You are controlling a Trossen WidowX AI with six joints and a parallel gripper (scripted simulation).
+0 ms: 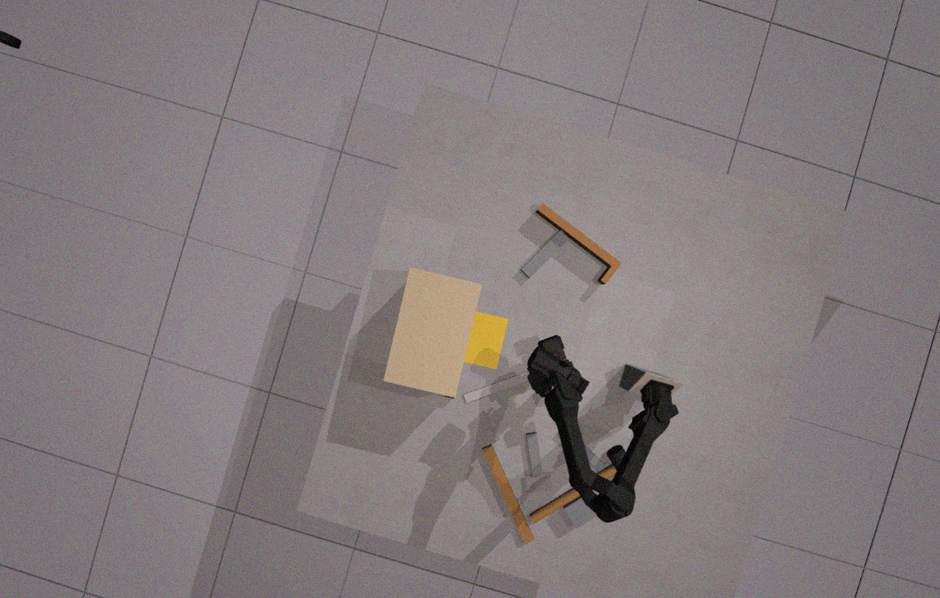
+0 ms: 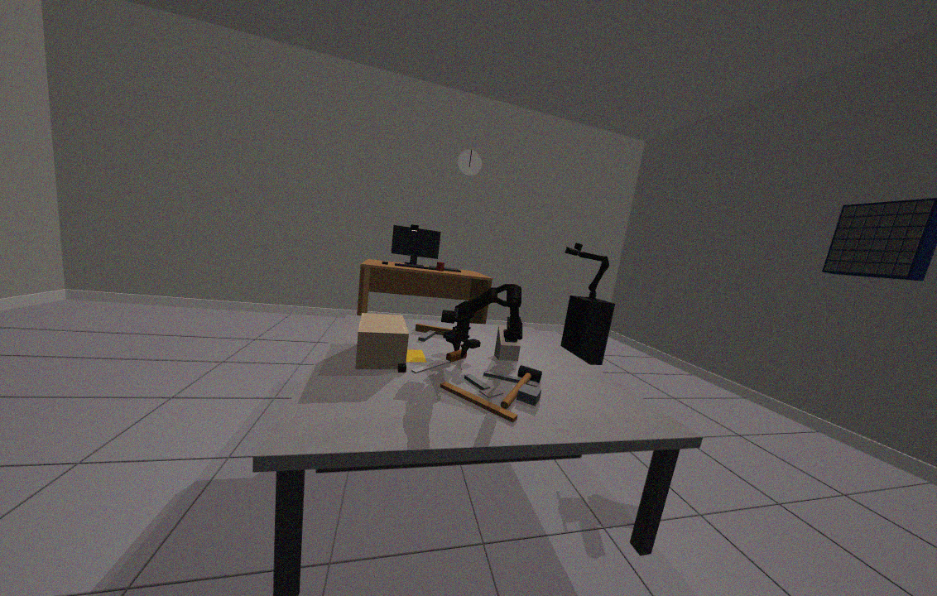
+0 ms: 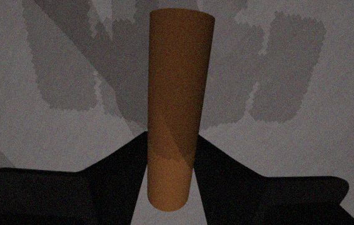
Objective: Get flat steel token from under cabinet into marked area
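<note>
My gripper point(image 2: 462, 351) point(image 3: 171, 137) is shut on the orange-brown round handle point(image 3: 177, 78) point(image 2: 454, 355) of a tool with a long thin grey blade point(image 1: 494, 386) point(image 2: 431, 366). From above, the blade points left towards the cabinet; its tip shows just outside the cabinet's front, near the lower corner, beside the marked area. The blade's exact height over the table cannot be told. The pale wooden cabinet point(image 1: 433, 332) point(image 2: 382, 342) stands left of the arm. The yellow marked area point(image 1: 491, 334) point(image 2: 415, 356) lies at its front. The steel token is not visible in any view.
A hammer point(image 1: 551, 506) point(image 2: 516, 390), a wooden bar point(image 1: 507, 494) point(image 2: 478, 401) and grey metal pieces lie near the arm. An L-shaped wooden piece point(image 1: 577, 234) lies at the far side. A pale block point(image 2: 507, 349) stands by the arm's base. A small black block point(image 2: 401, 367) is at the cabinet's corner.
</note>
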